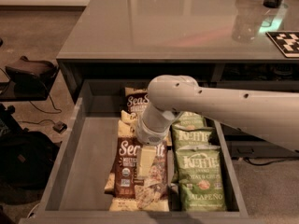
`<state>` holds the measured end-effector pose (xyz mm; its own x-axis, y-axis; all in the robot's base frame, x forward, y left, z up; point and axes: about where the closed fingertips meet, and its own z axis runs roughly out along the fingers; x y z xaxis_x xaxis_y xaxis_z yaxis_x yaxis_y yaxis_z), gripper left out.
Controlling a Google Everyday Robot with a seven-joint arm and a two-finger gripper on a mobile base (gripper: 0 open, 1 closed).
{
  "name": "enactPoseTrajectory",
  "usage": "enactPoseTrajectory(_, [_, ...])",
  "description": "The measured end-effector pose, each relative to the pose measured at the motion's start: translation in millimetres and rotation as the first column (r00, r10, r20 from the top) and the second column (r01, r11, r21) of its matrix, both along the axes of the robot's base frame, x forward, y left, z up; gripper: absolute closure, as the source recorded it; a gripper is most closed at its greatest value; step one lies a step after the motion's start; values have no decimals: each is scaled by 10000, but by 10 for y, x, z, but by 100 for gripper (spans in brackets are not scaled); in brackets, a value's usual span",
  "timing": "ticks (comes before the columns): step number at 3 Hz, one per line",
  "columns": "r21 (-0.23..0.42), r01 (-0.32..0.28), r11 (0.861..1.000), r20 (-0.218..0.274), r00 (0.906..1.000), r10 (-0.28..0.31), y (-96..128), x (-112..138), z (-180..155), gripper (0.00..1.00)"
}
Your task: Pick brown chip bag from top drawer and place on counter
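The top drawer (65, 157) is pulled open below the counter (163, 22). Brown "Sea Salt" chip bags lie in its left row: one at the front (125, 171), one at the back (136, 101), and one between them mostly hidden by my arm. My white arm reaches in from the right. My gripper (144, 164) points down and is right over the upper middle of the front brown chip bag, covering part of its script.
Green Kettle Jalapeno bags (201, 176) fill the drawer's right row. The drawer's left part has a bare grey floor (93, 162). A dark container (245, 24) and a checkered marker (285, 42) are on the counter's right. Dark bags and cables (28, 73) lie on the floor to the left.
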<state>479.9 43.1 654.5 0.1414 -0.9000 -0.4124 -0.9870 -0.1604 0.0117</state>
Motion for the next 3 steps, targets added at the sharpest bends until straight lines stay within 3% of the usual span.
enactPoseTrajectory(2, [228,184,9996,-264,9995,-178,-143,-36,72,42])
enactPoseTrajectory(3, [422,677,9968,-442,9969,-658,-299,-20,150,66])
